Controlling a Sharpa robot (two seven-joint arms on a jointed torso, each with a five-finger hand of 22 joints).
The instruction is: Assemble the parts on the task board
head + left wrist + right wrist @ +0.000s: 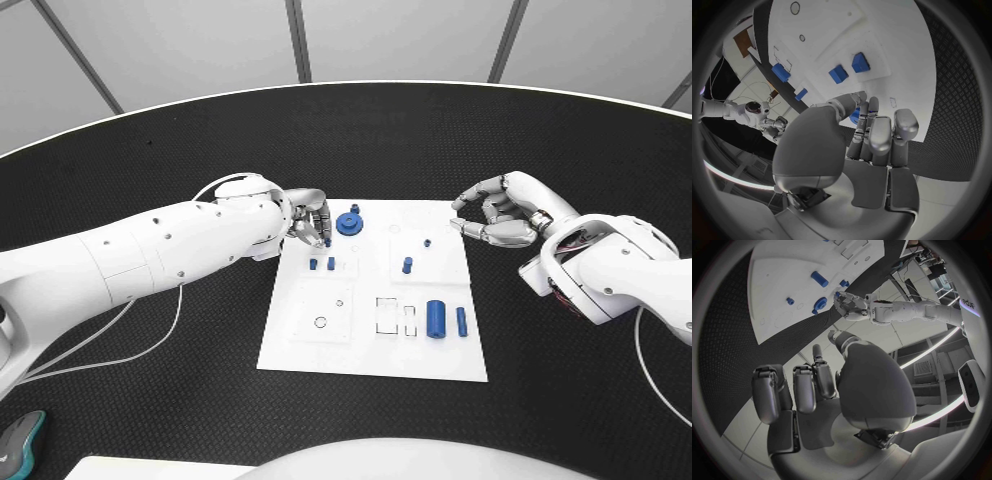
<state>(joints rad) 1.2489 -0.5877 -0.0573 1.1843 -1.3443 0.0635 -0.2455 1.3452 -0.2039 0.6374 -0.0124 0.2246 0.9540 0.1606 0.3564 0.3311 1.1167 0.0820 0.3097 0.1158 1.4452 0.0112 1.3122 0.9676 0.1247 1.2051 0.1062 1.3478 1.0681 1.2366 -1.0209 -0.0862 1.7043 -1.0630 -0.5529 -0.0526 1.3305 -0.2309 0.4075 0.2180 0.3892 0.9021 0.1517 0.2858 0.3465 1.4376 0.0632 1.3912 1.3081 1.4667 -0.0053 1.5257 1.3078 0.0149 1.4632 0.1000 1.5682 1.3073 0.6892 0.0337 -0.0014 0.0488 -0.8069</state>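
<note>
Table: black, finely textured mat surface, curved pale far edge.

Task board: flat white rectangular plate at the table's centre, with outlined slots and small round holes.

Left hand: silver, fingers drawn together over the board's far left corner, beside the round blue part; whether it grips anything cannot be told.

Right hand: silver, fingers curled, empty, just off the board's far right corner.

Blue parts: cylinder, block, small pegs. No legible writing.

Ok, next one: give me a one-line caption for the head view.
Left hand reaches over the white board's far corner beside a round blue part; right hand hovers, holding nothing, off its right edge.
</note>
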